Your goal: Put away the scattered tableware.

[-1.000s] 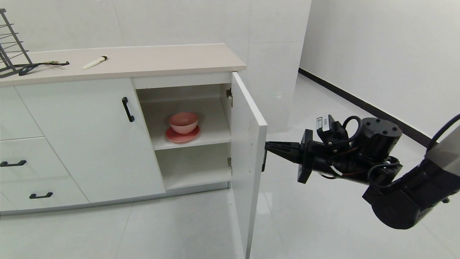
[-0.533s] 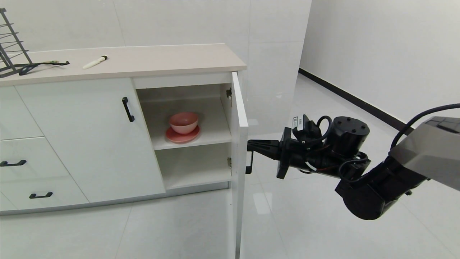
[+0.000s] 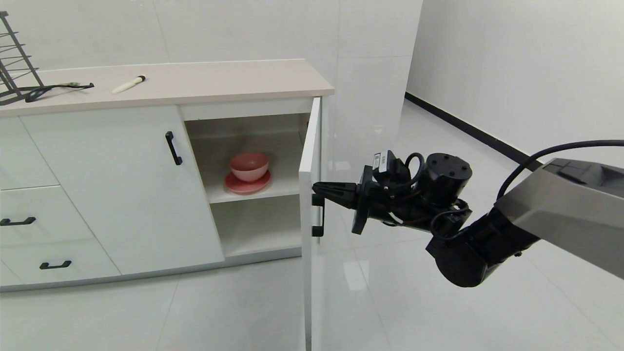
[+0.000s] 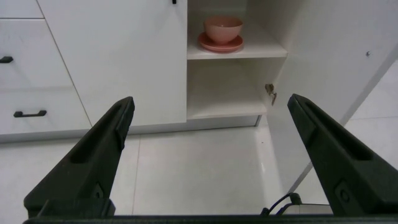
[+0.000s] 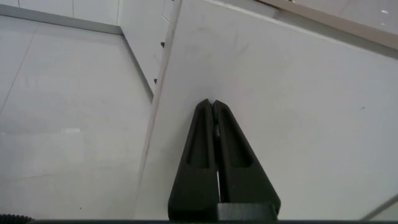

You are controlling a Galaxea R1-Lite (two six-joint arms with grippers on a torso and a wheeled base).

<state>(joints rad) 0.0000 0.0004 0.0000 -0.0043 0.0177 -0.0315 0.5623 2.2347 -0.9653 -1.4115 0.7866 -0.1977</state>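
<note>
A pink bowl (image 3: 249, 165) stands on a pink plate (image 3: 247, 184) on the upper shelf of the open cupboard compartment; the left wrist view shows the bowl (image 4: 223, 28) and plate (image 4: 221, 43) too. My right gripper (image 3: 317, 186) is shut, with its tips against the outer face of the white cupboard door (image 3: 308, 195), just above the black handle (image 3: 318, 214). In the right wrist view the shut gripper (image 5: 212, 106) touches the door panel (image 5: 298, 112). My left gripper (image 4: 210, 102) is open, holds nothing, and hangs low over the floor facing the cupboard.
The door stands edge-on, roughly half open. On the countertop (image 3: 219, 78) lie a white utensil (image 3: 128, 84) and a dark-handled tool (image 3: 58, 88) beside a wire rack (image 3: 14, 63). The left door (image 3: 122, 190) and the drawers (image 3: 29, 234) are closed. Bare tiled floor lies to the right.
My right arm has moved left with its shut gripper on the door. The door has swung from wide open towards the cupboard.
</note>
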